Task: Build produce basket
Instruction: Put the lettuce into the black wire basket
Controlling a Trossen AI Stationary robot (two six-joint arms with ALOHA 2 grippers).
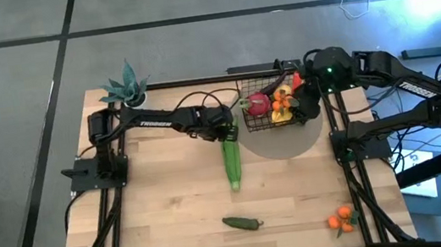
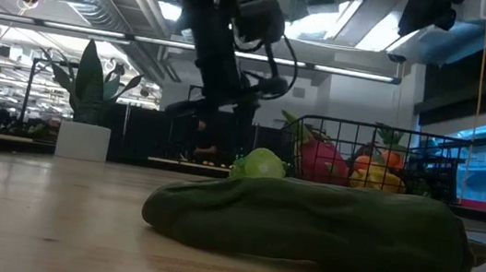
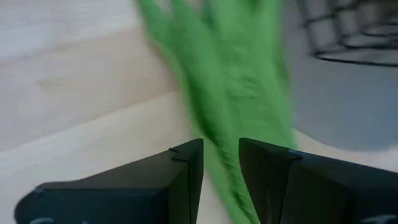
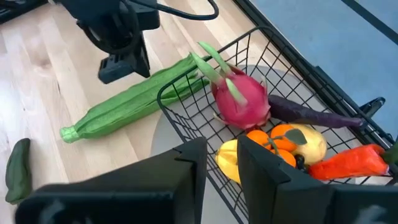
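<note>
The black wire basket (image 1: pixel 259 77) stands on a grey round mat at the table's far side. It holds a dragon fruit (image 4: pixel 242 102), an eggplant (image 4: pixel 311 113), oranges (image 4: pixel 281 137), a lemon (image 4: pixel 314 146) and a carrot (image 4: pixel 348 163). The long green corn (image 1: pixel 232 163) lies flat on the wood, its leafy end by the basket's left side. My left gripper (image 1: pixel 227 131) is over that leafy end, fingers nearly together, with the corn (image 3: pixel 236 74) running under them. My right gripper (image 4: pixel 222 146) hovers partly open over the basket's right side (image 1: pixel 306 95). My left gripper stands over the corn's leafy end (image 3: pixel 227 186) from above; its own fingers hide the spot, so I cannot tell whether it touches the corn. The corn lies on the table.
A green pepper (image 1: pixel 242 222) lies near the table's near edge, with a bunch of oranges (image 1: pixel 344 220) at the near right corner. A spiky potted plant (image 1: pixel 126 89) sits at the far left corner. The grey mat (image 1: pixel 291 141) reaches out from under the basket.
</note>
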